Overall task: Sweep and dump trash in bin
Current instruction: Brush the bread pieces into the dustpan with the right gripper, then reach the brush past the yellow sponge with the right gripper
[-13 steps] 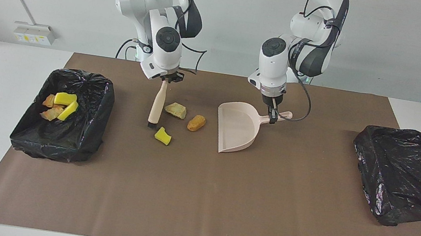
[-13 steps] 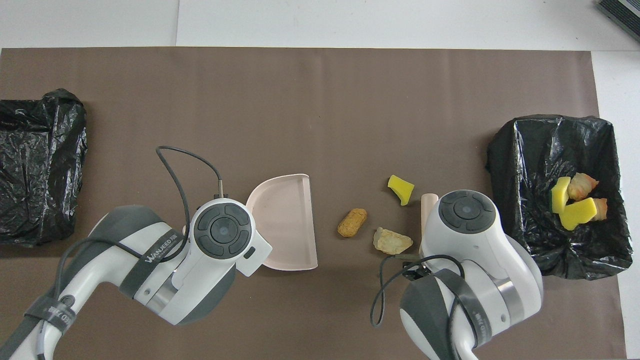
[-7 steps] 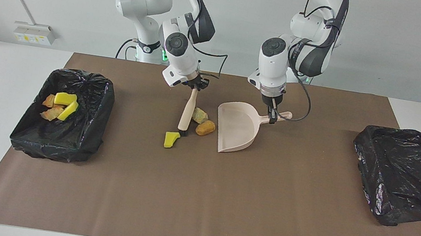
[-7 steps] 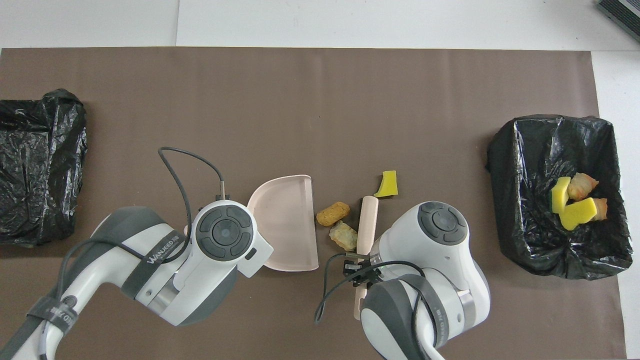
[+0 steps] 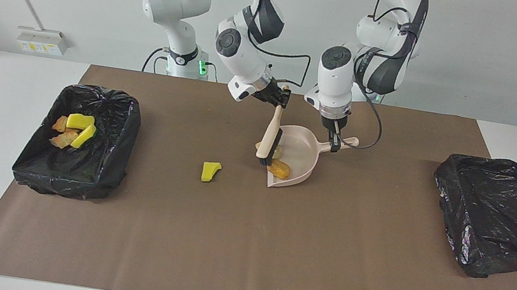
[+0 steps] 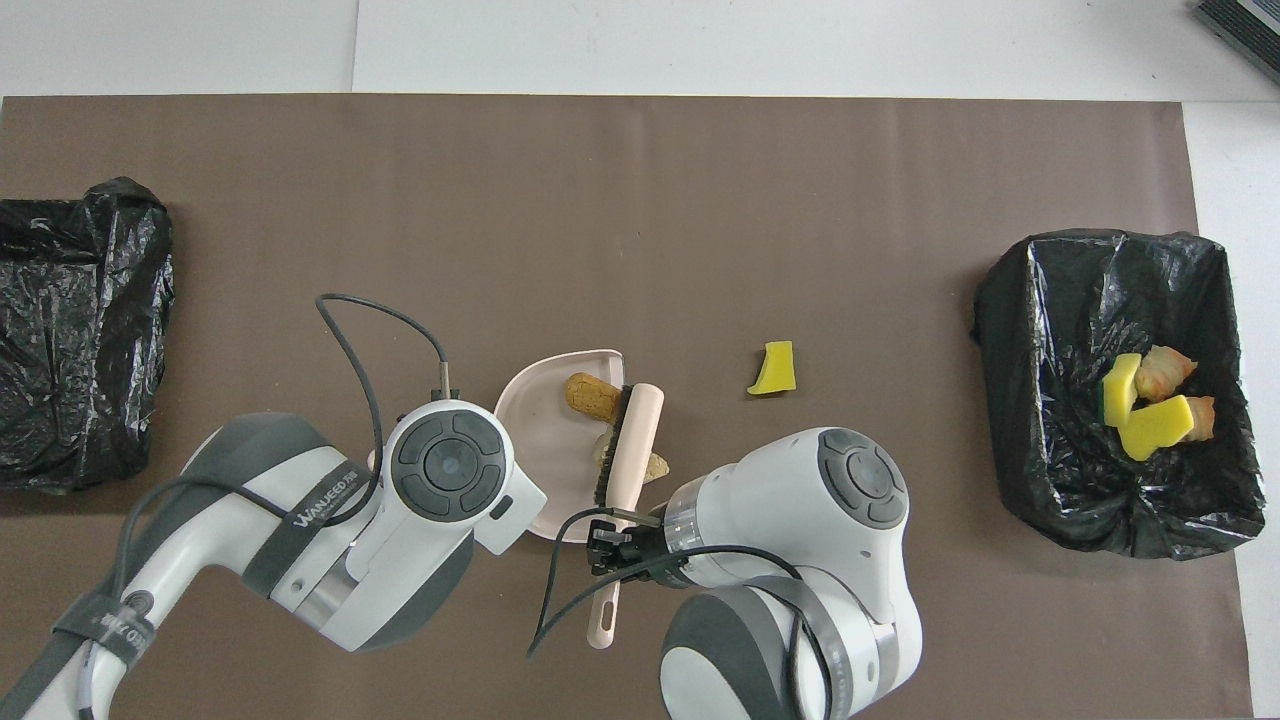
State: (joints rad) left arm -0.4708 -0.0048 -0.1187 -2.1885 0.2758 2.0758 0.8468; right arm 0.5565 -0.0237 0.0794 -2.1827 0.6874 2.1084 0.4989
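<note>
The right hand point(image 5: 279, 98), shut on the brush point(image 5: 269, 139), should push both bread scraps point(image 5: 279, 168) deeper into the dustpan point(image 5: 299, 147); the left hand point(image 5: 335, 142) grips its handle; a yellow sponge chunk point(image 5: 210, 170) lies beside, toward the lined bin point(image 5: 106, 169).

White table point(image 5: 9, 79) carries a brown mat point(image 5: 244, 244).

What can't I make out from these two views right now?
- Pale scrap: brush covers most of it in both views.
- Left gripper on the dustpan handle: hidden under its own arm overhead.
- Covered bin: black bag hides any contents.
</note>
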